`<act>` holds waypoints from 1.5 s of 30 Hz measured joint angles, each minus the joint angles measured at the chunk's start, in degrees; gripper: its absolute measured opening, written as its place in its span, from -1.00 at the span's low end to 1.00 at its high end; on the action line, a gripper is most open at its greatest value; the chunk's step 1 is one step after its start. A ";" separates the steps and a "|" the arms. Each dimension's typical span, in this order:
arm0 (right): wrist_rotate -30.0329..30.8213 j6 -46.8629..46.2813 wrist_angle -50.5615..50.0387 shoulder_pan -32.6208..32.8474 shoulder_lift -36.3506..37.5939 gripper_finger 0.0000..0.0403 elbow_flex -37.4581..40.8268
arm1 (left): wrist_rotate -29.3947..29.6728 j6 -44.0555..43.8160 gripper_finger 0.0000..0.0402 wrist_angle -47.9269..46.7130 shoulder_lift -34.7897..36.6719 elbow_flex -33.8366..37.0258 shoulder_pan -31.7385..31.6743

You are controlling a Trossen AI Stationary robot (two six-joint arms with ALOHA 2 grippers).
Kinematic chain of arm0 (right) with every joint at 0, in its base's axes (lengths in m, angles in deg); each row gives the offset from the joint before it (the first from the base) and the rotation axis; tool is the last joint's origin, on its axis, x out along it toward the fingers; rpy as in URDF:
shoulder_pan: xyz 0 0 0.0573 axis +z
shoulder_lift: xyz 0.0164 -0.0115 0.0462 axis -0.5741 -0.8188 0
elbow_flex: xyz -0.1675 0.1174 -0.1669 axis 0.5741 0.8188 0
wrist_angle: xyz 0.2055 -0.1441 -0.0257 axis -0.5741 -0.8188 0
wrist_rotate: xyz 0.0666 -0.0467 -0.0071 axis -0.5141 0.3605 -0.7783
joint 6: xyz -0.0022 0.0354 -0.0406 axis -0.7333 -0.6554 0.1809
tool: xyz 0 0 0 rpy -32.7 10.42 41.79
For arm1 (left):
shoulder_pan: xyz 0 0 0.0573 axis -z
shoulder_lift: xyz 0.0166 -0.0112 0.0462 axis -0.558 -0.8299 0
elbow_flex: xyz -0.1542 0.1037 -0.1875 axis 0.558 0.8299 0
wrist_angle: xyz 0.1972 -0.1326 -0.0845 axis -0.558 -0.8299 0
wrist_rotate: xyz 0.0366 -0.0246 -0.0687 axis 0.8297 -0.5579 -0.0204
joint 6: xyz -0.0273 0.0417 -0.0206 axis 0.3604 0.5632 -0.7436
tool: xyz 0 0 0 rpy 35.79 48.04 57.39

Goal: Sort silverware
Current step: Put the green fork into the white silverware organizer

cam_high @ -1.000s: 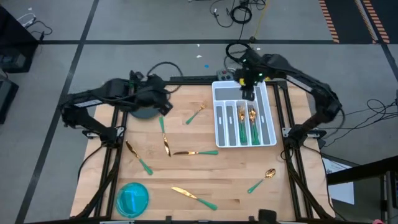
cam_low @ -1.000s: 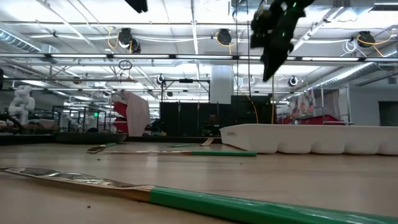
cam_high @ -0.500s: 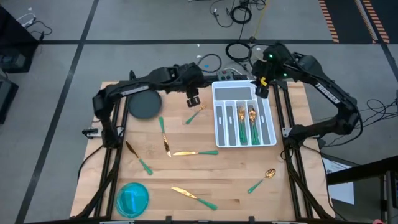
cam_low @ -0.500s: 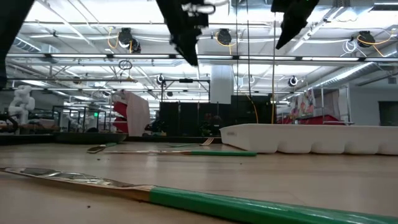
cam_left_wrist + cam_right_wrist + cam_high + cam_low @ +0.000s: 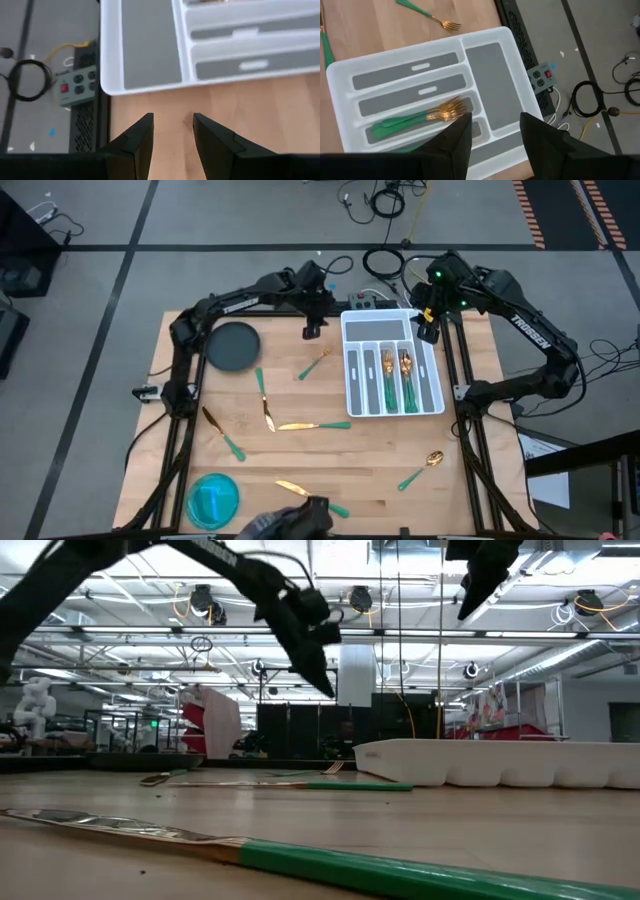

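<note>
Your left gripper (image 5: pixel 312 328) has its fingers (image 5: pixel 134 141) parted and empty, with bare table (image 5: pixel 250 115) between them. It hangs over the far edge of the table, just off the far left corner of the tray (image 5: pixel 392 364). In the left wrist view that white corner (image 5: pixel 145 50) sits right ahead of the fingers, with a power strip (image 5: pixel 77 86) on the floor beyond the table edge.

Your right gripper (image 5: pixel 428 330) is spread open too, gripping nothing, up high over the tray's far right edge. The right wrist view looks down past its fingers (image 5: pixel 455 140) into the tray (image 5: pixel 485 75). There you see forks (image 5: pixel 427 118) lying in one long slot, gold heads bunched together, green handles side by side.

In the high view, two of the tray's slots carry silverware (image 5: pixel 396 376). The rest lies loose on the table:
- a fork (image 5: pixel 315 364) just left of the tray
- a piece (image 5: pixel 263 394) near the dark plate (image 5: pixel 232 346)
- a knife (image 5: pixel 312 425) in the middle
- another piece (image 5: pixel 224 432) to the left
- a spoon (image 5: pixel 422 469) on the right, near the front
- a knife (image 5: pixel 311 497) at the front edge

A blue dish (image 5: pixel 213 500) sits at the front left corner.
</note>
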 joint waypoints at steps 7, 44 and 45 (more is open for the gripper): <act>-0.11 0.65 0.02 0.00 0.00 -0.21 0.01 | -3.97 1.42 -0.28 3.67 -6.79 0.00 -2.20; -0.22 1.11 0.45 0.00 -0.02 -0.21 0.02 | -15.55 -2.15 -0.28 2.02 -13.32 -0.09 -3.71; -0.32 1.11 0.54 0.00 -0.02 -0.21 0.02 | -15.54 -2.23 -0.28 2.85 -13.29 -0.09 -3.64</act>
